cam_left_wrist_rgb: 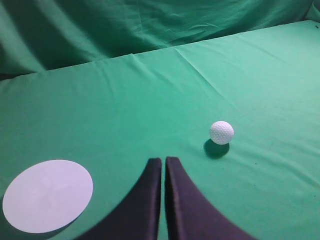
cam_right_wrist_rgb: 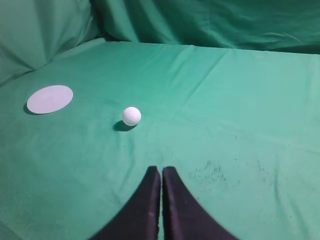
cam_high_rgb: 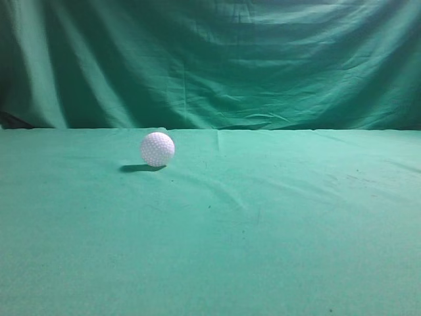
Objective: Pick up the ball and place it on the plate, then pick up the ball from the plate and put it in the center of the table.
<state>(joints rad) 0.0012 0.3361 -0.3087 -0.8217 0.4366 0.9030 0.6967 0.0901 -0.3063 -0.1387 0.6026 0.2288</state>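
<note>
The white dimpled ball (cam_high_rgb: 157, 149) rests on the green cloth table (cam_high_rgb: 263, 230), left of the middle in the exterior view. It also shows in the left wrist view (cam_left_wrist_rgb: 221, 132) and in the right wrist view (cam_right_wrist_rgb: 131, 116). The flat white round plate (cam_left_wrist_rgb: 48, 195) lies on the cloth, far left of the ball; the right wrist view shows it too (cam_right_wrist_rgb: 50, 99). My left gripper (cam_left_wrist_rgb: 163, 161) is shut and empty, short of the ball and to its left. My right gripper (cam_right_wrist_rgb: 161, 170) is shut and empty, short of the ball. Neither gripper shows in the exterior view.
A draped green backdrop (cam_high_rgb: 210, 59) rises behind the table's far edge. Faint dark specks (cam_right_wrist_rgb: 215, 172) mark the cloth near my right gripper. The plate lies near the table's left side.
</note>
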